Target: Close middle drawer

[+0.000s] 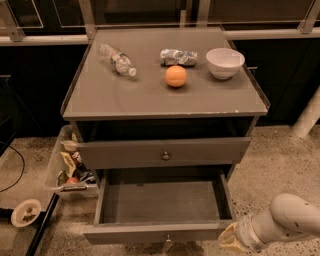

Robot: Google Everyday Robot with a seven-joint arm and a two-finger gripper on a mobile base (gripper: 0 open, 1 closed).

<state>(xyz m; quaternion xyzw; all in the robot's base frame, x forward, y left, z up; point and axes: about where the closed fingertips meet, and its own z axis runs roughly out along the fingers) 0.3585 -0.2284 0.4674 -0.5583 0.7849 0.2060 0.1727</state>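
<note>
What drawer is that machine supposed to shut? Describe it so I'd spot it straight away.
Find the grey cabinet with an orange and a white bowl on top. Under the upper drawer front, which sits nearly shut, is the middle drawer. It is the only one pulled far out, with its inside showing, and the gripper is at its front right corner.

Grey middle drawer (165, 202) open beside claw (229, 238)

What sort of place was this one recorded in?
Probably an office kitchenette or lab: a grey drawer cabinet on speckled floor, a snack bin beside it, glass panels behind. The gripper sits low right by the open middle drawer.
</note>
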